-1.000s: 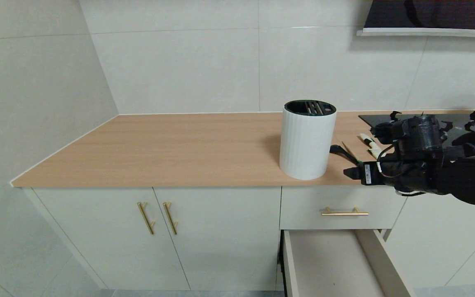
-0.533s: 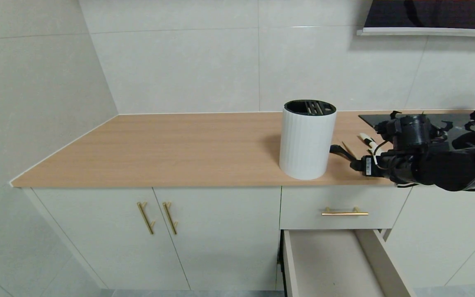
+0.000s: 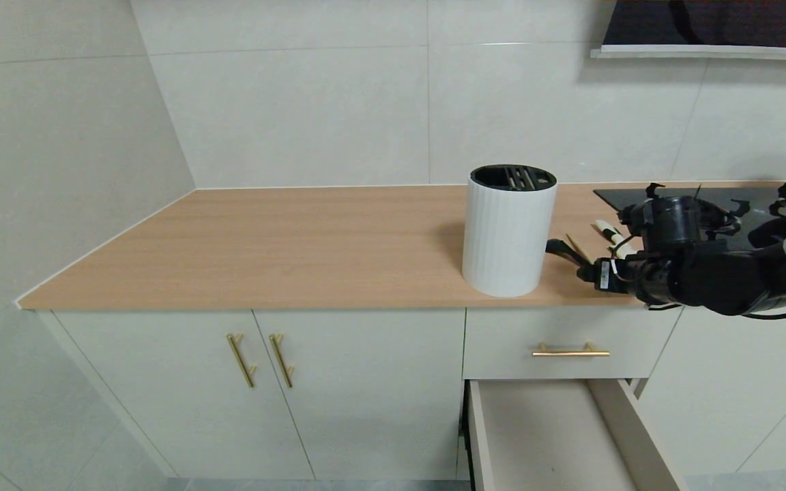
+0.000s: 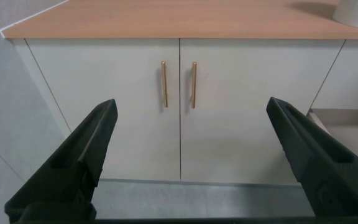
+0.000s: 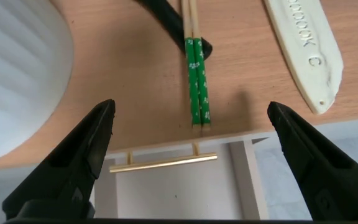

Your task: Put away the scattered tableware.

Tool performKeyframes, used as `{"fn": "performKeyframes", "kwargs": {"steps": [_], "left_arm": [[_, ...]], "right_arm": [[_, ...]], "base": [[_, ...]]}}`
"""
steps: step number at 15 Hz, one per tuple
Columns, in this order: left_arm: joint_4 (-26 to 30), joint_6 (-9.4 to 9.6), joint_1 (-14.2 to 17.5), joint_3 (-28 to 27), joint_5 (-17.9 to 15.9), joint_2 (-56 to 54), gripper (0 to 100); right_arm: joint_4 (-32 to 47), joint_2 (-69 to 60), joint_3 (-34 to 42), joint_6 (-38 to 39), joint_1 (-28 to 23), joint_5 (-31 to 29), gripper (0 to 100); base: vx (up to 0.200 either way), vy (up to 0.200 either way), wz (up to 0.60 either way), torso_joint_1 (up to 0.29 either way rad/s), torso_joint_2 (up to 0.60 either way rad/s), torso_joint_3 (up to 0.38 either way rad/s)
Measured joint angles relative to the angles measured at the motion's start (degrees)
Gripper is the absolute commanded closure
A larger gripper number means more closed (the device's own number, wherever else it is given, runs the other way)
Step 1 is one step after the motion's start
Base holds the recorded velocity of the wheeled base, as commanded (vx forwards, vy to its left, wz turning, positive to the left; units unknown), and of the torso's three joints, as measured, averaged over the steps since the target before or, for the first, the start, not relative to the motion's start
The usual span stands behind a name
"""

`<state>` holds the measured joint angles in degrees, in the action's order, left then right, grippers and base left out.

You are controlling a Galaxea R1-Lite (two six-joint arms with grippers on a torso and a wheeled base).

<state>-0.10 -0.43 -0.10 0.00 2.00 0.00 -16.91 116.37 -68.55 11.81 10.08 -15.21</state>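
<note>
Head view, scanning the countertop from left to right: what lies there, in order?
White ribbed cylindrical utensil holder → black curved utensil handle → pair of thin wooden chopsticks → cream flat-handled utensil.

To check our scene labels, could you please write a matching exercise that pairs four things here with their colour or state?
Column one:
1. chopsticks
2. utensil holder
3. lower drawer
4. right tool

Column two:
A. pulled out
B. ribbed white, standing upright
C. open, poised over the chopsticks
D. green ends, lying flat

Pairs: 1-D, 2-B, 3-A, 4-C.
</note>
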Motion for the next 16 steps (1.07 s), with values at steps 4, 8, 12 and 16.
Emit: {"fn": "performKeyframes", "kwargs": {"steps": [4,8,12,16], "left_arm": [[0.0,0.0,0.0,0.0,0.0,0.0,0],[0.0,0.0,0.0,0.0,0.0,0.0,0],[0.0,0.02,0.0,0.0,0.0,0.0,0],[0.0,0.0,0.0,0.0,0.0,0.0,0]], "right_arm": [[0.0,1.5,-0.9,0.1,-0.6,-0.1,0],[-0.1,2.6,-1.1,0.0,-0.9,-0.4,0],[-0.6,3.3,-1.2,0.0,-1.0,-0.4,100],[-2.1,4.0,-1.2,0.1,-1.0,-0.5,100]], "base": [[0.0,0.0,0.0,0.0,0.0,0.0],[0.0,0.0,0.0,0.0,0.0,0.0],[0.0,0.0,0.0,0.0,0.0,0.0],[0.0,0.0,0.0,0.0,0.0,0.0]]}}
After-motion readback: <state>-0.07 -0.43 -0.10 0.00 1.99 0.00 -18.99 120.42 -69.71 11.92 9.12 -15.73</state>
